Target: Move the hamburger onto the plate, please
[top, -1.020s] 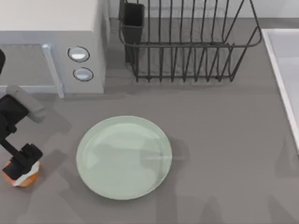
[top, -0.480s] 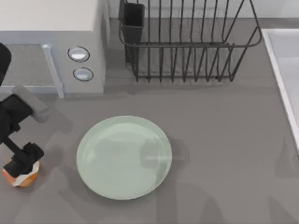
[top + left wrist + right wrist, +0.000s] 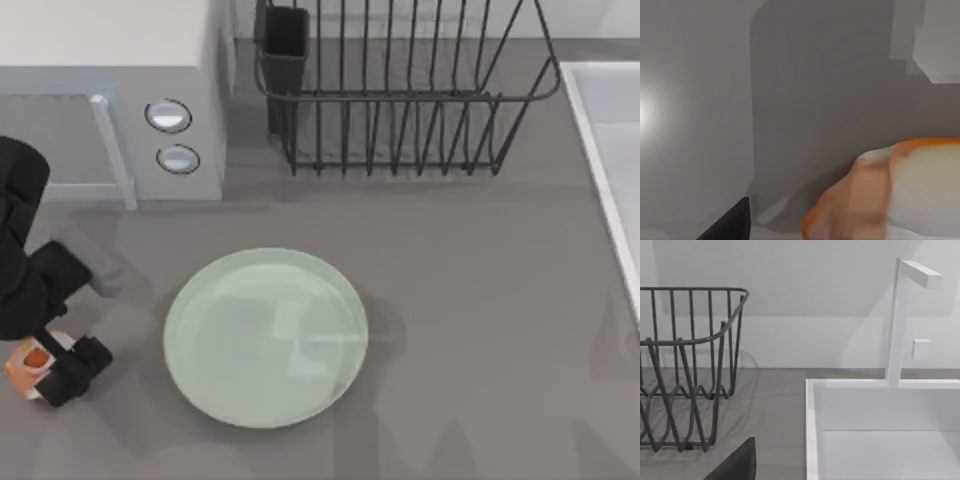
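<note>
1. The left hand (image 3: 60, 370) has shifted slightly toward the plate (image 3: 265, 338) since a second ago, its fingers open at the hamburger (image 3: 30, 362).
2. The hamburger sits just left of the plate, still resting on the bench (image 3: 480, 300); grasping comes next.

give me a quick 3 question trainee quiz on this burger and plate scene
1. True or false: the hamburger lies on the plate.
2. Which gripper is at the hamburger? A) left gripper B) right
3. Fill in: behind the plate stands a dark wire ____.

Key: 1 false, it is at the table's left side, apart from the plate. 2 A. 3 rack.
</note>
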Tool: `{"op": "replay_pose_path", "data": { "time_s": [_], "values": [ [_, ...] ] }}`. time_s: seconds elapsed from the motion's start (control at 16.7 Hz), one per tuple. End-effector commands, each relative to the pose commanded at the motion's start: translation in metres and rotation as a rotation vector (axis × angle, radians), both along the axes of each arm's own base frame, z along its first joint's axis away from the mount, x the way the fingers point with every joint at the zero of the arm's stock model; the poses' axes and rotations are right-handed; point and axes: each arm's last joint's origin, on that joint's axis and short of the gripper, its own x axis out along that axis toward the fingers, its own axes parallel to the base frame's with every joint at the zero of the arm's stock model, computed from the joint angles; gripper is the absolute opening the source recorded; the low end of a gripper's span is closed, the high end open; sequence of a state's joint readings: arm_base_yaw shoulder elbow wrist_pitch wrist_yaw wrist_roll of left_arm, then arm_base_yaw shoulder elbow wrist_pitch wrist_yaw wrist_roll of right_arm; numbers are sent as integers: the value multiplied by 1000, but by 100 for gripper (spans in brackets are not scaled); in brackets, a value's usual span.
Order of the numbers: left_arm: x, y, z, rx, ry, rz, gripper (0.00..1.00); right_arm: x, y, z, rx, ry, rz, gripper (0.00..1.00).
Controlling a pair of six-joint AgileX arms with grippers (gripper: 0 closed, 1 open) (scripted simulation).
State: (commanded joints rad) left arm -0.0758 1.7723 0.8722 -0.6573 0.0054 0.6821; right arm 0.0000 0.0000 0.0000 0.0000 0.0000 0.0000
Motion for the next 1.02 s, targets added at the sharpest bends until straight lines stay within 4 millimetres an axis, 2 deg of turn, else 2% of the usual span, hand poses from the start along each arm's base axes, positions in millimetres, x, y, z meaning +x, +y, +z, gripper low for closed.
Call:
{"op": "replay_pose_path", "data": {
  "time_s": [0.12, 0.36, 1.02],
  "values": [
    [-2, 0, -11, 0, 6, 0, 100, 0, 0, 0, 0, 0, 0, 100],
    [-2, 0, -13, 1, 8, -1, 100, 0, 0, 0, 0, 0, 0, 100],
    [-2, 0, -13, 1, 8, -1, 17, 0, 0, 0, 0, 0, 0, 100]
  ]
}}
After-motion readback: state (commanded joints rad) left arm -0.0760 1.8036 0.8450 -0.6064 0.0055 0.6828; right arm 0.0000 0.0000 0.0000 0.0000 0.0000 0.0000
